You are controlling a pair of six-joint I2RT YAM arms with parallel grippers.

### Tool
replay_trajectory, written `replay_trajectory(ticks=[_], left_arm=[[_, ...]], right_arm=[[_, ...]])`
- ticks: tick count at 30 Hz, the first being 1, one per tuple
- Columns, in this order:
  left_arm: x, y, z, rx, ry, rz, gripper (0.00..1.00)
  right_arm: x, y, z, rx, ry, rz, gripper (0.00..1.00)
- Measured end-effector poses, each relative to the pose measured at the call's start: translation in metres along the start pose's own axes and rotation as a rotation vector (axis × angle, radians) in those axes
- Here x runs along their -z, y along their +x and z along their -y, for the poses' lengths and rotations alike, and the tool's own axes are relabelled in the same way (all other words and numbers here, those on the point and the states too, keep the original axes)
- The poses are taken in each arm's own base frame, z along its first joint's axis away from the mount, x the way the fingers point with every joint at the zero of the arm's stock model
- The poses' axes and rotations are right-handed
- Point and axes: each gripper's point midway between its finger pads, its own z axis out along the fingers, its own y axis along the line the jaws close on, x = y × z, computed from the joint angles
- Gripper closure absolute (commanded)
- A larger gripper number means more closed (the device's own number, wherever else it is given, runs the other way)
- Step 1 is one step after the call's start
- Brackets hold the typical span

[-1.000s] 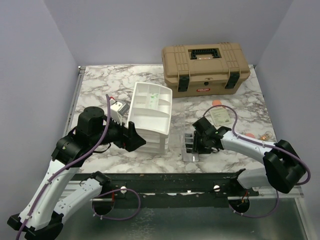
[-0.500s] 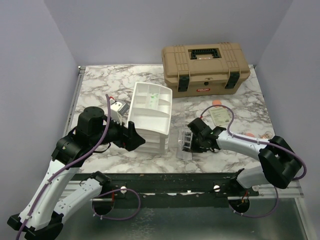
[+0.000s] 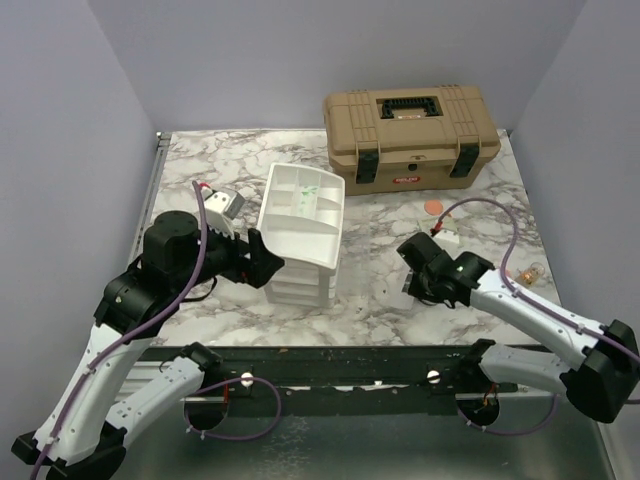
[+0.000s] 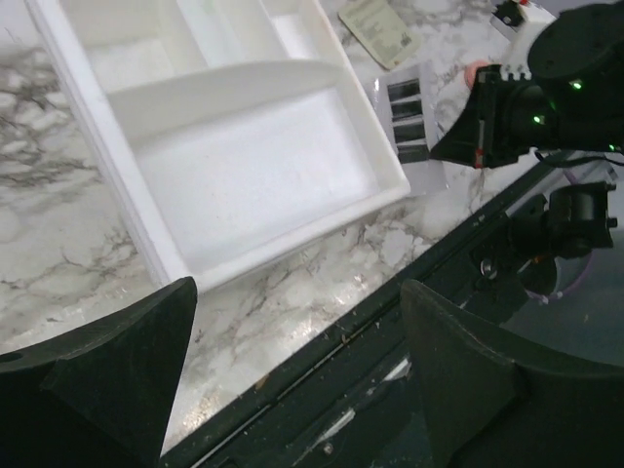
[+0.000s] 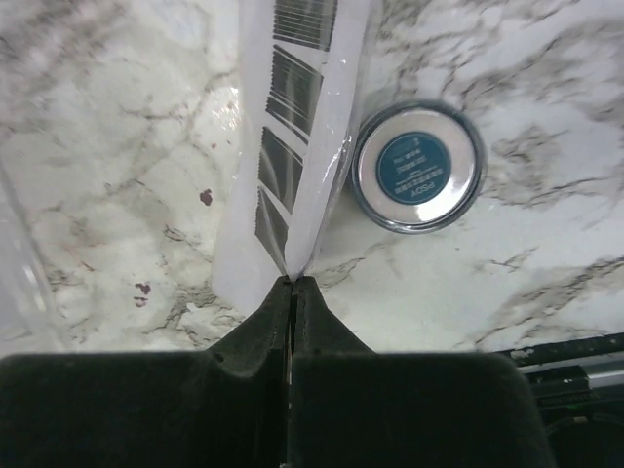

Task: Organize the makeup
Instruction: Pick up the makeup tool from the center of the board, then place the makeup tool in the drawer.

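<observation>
**Right claw (image 5: 292, 285) pinching the clear plastic packet; left claw (image 4: 297, 292) spread wide at the drawer unit (image 3: 300, 225).**

The right claw's fingers are pressed together on one thin edge of the packet, and its row of dark, finely striped strips runs straight out from the tips, over the marble table (image 5: 117, 146). A round compact (image 5: 417, 168) with a blue centre lies just beside the packet, ahead and to one side of the tips. Its rim meets the clear edge, but whether it touches I cannot tell. Farther out from this claw lie a salmon disc (image 3: 433, 206) and a printed card (image 4: 380, 29), with the tan toolbox (image 3: 410, 135) well beyond. The white drawer unit stands between the two claws. The left claw holds nothing, and the unit's open top tray lies just ahead of its tips.
</observation>
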Motion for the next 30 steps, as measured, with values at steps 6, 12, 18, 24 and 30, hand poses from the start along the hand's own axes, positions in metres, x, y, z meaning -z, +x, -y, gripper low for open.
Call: replay_trajectory(ticks=[6, 12, 18, 24, 30], left_arm=[[0.011, -0.040, -0.001, -0.012, -0.053, 0.148, 0.12], [0.015, -0.059, -0.012, -0.003, -0.131, 0.229, 0.08], [0.018, -0.068, -0.033, 0.036, -0.253, 0.277, 0.07], [0.006, -0.068, -0.046, 0.071, -0.316, 0.258, 0.07], [-0.007, -0.065, -0.052, 0.077, -0.337, 0.220, 0.07]], right_arm=[[0.046, -0.044, 0.001, -0.047, -0.027, 0.140, 0.99], [0.093, -0.083, -0.008, -0.057, -0.095, 0.246, 0.99], [0.125, -0.108, -0.027, -0.007, -0.187, 0.299, 0.99], [0.112, -0.108, -0.064, 0.107, -0.243, 0.230, 0.99], [0.091, -0.100, -0.088, 0.187, -0.267, 0.162, 0.99]])
